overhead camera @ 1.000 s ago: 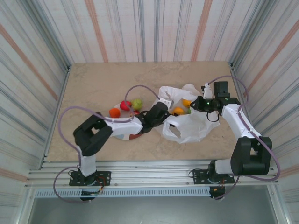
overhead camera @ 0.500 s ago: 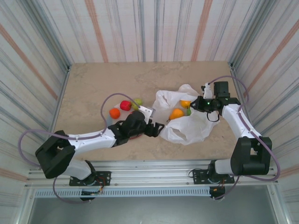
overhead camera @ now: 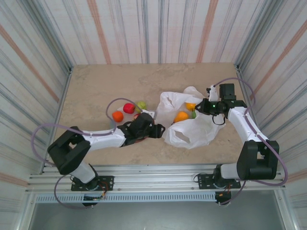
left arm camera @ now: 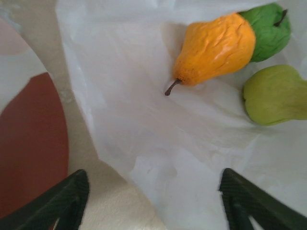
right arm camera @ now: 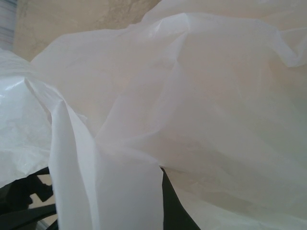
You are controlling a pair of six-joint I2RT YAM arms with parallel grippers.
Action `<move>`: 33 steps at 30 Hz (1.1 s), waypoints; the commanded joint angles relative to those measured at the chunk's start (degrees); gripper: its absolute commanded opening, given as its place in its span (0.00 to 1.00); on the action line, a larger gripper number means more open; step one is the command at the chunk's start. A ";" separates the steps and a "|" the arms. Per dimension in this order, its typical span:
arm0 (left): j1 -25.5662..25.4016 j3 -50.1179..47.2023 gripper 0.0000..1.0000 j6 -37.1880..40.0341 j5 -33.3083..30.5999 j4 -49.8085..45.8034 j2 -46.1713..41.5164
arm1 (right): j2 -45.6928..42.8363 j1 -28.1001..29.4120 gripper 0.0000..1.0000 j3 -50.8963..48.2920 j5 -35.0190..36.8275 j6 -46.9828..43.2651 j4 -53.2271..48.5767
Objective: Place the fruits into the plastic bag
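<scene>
Since 1 second ago the left arm has drawn back from the bag's mouth and now lies low, stretched across the table (overhead camera: 96, 86); the right arm has kept its place.

Furthest left, 4 fruits sit close together on a plate beyond the left arm: an orange fruit (overhead camera: 117, 116), a red fruit, a green fruit and a reddish one partly hidden by the arm.

Next comes the left claw (overhead camera: 159, 130), just at the left edge of the plastic bag (overhead camera: 192, 136). From its wrist camera, its 2 dark fingers (left arm camera: 72, 196) stand spread wide at the bottom corners with nothing gripped between them; whether they touch the film below cannot be told. The maroon-and-pale plate (left arm camera: 29, 143) shows at that view's left side, a strip of table between it and the bag.

Further right, the white crinkled bag lies open and flat. Resting on its film are an orange pear (left arm camera: 216, 48), a dark green apple (left arm camera: 268, 31) touching the pear's fat end, and a pale green fruit (left arm camera: 273, 96) just beside them.

At the far right, the right claw (overhead camera: 207, 106) is pressed together on the bag's upper right edge (its wrist camera sees white film pinched between dark fingers).
</scene>
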 commanded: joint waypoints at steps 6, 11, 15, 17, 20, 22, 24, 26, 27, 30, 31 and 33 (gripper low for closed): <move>-0.18 4.22 0.31 -1.96 7.44 6.02 5.52 | -2.35 0.08 0.00 0.54 0.56 0.55 -1.47; 0.14 2.44 0.09 1.88 12.97 12.57 0.14 | -6.32 0.04 0.00 2.47 5.11 -0.43 -3.55; 0.46 5.17 0.01 5.23 18.73 12.80 -4.42 | -8.43 0.43 0.00 6.29 14.06 -1.60 -8.40; 0.53 6.46 0.00 5.71 20.66 13.10 -5.56 | -9.17 1.09 0.00 8.08 18.43 -2.83 -10.53; 0.95 7.50 0.00 5.03 22.14 13.65 -6.53 | -10.35 1.80 0.00 10.37 22.76 -4.48 -12.77; 1.42 7.23 0.00 4.31 21.75 14.06 -6.73 | -10.90 2.06 0.00 11.12 23.86 -5.02 -13.06; 2.32 6.21 0.00 3.06 21.52 15.07 -6.57 | -11.20 2.32 0.00 10.89 23.69 -5.01 -12.37; 3.43 4.39 0.00 0.77 21.91 17.55 -6.38 | -10.94 2.85 0.00 10.33 22.96 -4.87 -11.60; 4.03 3.49 0.00 -0.41 21.98 18.70 -6.28 | -10.64 3.28 0.00 9.93 22.62 -4.77 -10.99; 5.37 2.04 0.00 -1.69 21.96 18.74 -6.47 | -9.66 4.14 0.00 8.71 21.39 -4.17 -9.31; 5.62 1.85 0.00 -1.40 21.84 18.23 -6.72 | -9.20 4.29 0.00 8.56 20.82 -3.81 -8.95; 5.95 1.48 0.00 -0.17 20.60 16.00 -7.48 | -8.34 4.65 0.00 8.09 19.56 -3.23 -7.83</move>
